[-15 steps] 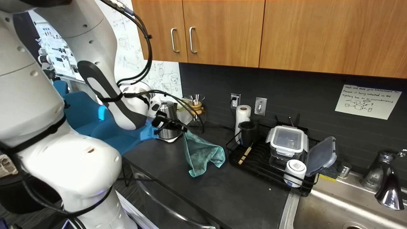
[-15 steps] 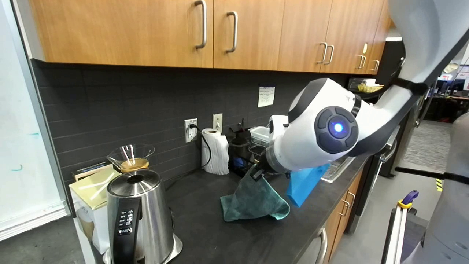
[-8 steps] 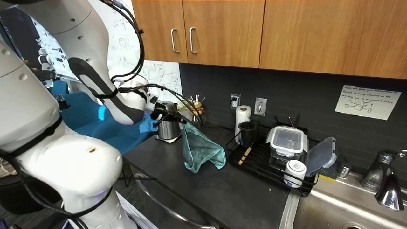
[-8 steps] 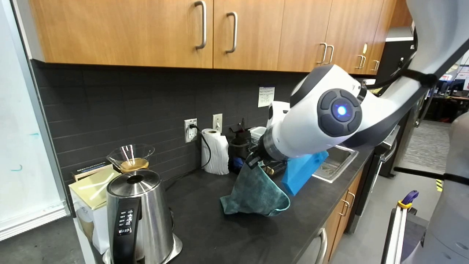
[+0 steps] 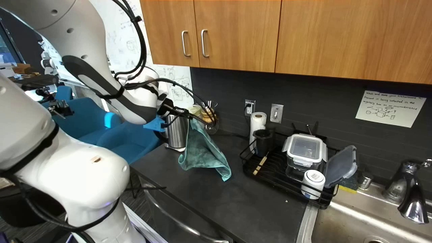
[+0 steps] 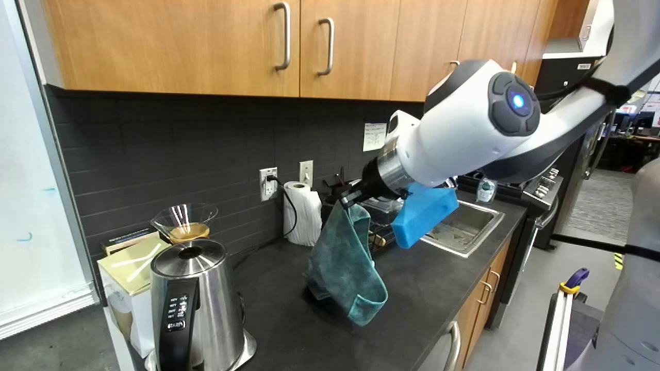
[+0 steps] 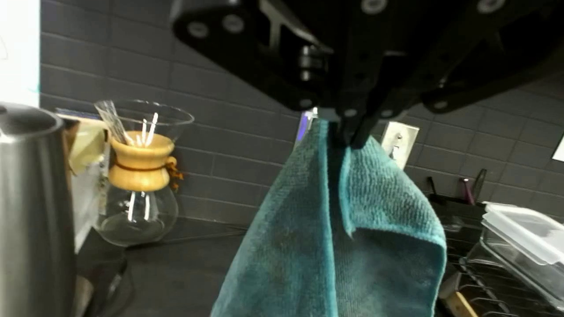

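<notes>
My gripper (image 7: 352, 140) is shut on a teal cloth (image 7: 286, 246) near the cloth's upper edge. In both exterior views the cloth (image 5: 205, 148) hangs down in folds from the gripper (image 5: 193, 118) over the dark counter (image 5: 246, 209). In an exterior view a shadow lies under the cloth (image 6: 345, 263), and its lower corner hangs free in front of the gripper (image 6: 348, 200). A blue block (image 6: 425, 216) is fixed by the wrist. The steel kettle (image 7: 35, 211) stands to the left of the cloth in the wrist view.
A glass coffee maker (image 7: 139, 189) stands behind the kettle (image 6: 221, 304). A paper towel roll (image 5: 258, 123) stands by the wall. A black dish rack (image 5: 273, 180) holds a clear container (image 5: 305, 148) and a white jar (image 5: 313, 184). The sink (image 5: 337, 222) lies beyond it. Cabinets (image 5: 236, 33) hang above.
My gripper has risen and tilted up, carrying the cloth with it. The cloth has lifted from the counter and shifted toward the kettle side; one corner now swings down.
</notes>
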`<move>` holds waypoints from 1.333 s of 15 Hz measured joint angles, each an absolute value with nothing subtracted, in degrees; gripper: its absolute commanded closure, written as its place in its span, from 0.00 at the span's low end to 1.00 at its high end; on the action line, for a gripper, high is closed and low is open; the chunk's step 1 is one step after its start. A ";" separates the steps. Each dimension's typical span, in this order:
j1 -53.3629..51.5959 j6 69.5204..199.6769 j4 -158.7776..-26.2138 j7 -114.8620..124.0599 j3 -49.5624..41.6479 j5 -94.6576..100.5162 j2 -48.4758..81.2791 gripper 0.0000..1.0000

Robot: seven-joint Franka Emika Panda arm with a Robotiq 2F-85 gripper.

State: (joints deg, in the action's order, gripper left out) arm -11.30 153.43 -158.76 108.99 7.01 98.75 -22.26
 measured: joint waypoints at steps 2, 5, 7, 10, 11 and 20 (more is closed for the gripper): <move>-10.88 159.62 -158.78 111.92 4.65 102.43 -24.23 1.00; -10.28 167.45 -158.79 115.40 0.83 107.89 -25.83 1.00; -10.12 171.05 -158.79 117.50 -1.49 111.07 -26.52 1.00; -10.13 174.99 -158.80 120.12 -4.58 114.36 -27.33 1.00; -10.21 176.88 -158.79 121.13 -5.80 114.88 -27.62 1.00; -6.30 188.11 -159.57 121.96 -9.10 112.07 -24.39 1.00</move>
